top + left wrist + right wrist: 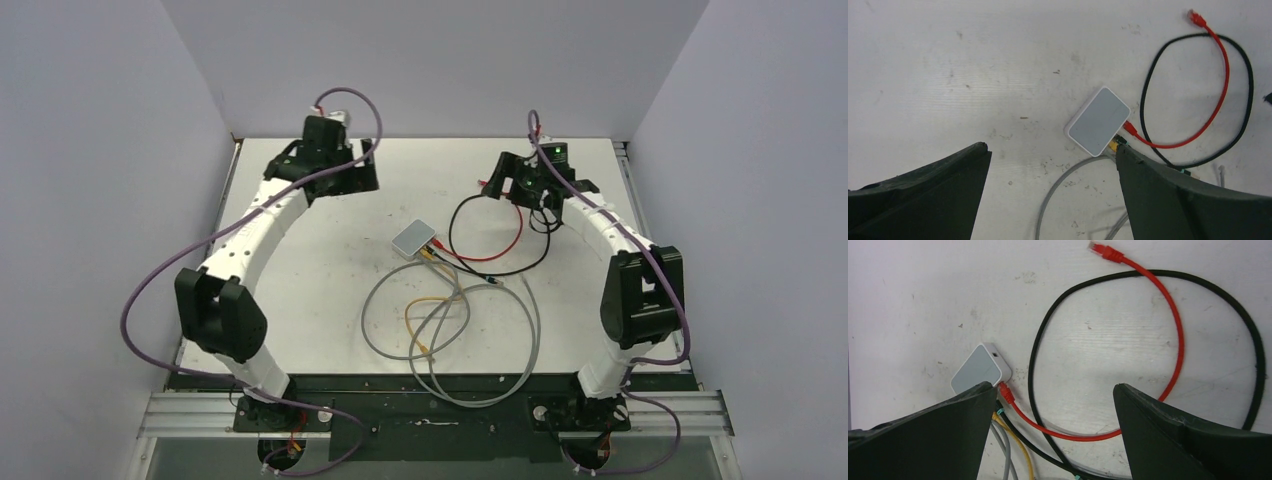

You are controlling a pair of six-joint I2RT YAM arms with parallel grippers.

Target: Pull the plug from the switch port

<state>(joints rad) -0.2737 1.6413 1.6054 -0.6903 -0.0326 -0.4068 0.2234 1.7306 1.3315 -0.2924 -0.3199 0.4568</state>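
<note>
From the top camera, the switch (417,238) lies flat near the middle of the white table (300,270), between the two arms. A bundle of leads fans out from its near right edge: a red cable (508,245), a black cable (458,212), a yellow cable (432,322) and a big grey cable (480,398) looping toward the bases. The left gripper (352,172) hangs over the far left of the table, well apart from the switch. The right gripper (503,180) hangs at the far right, above the black loop.

In the left wrist view, the left gripper (1050,150) is spread wide with nothing between its dark fingers (933,195). The switch (1098,120) sits just beyond the right-hand finger, apart from it. The red plug (1130,129) butts against its socket edge, with a yellow plug (1112,146) just beside it.

In the right wrist view, the right gripper (1053,387) also gapes wide and grips nothing. The switch (979,371) peeks out above the left-hand finger (923,440), and the red plug (1006,392) is at its socket edge, just beside that fingertip. I can't tell whether they touch. The red cable (1178,340) arcs up to a loose connector (1104,250) lying free on the table, and the black cable (1048,320) circles around it.
</note>
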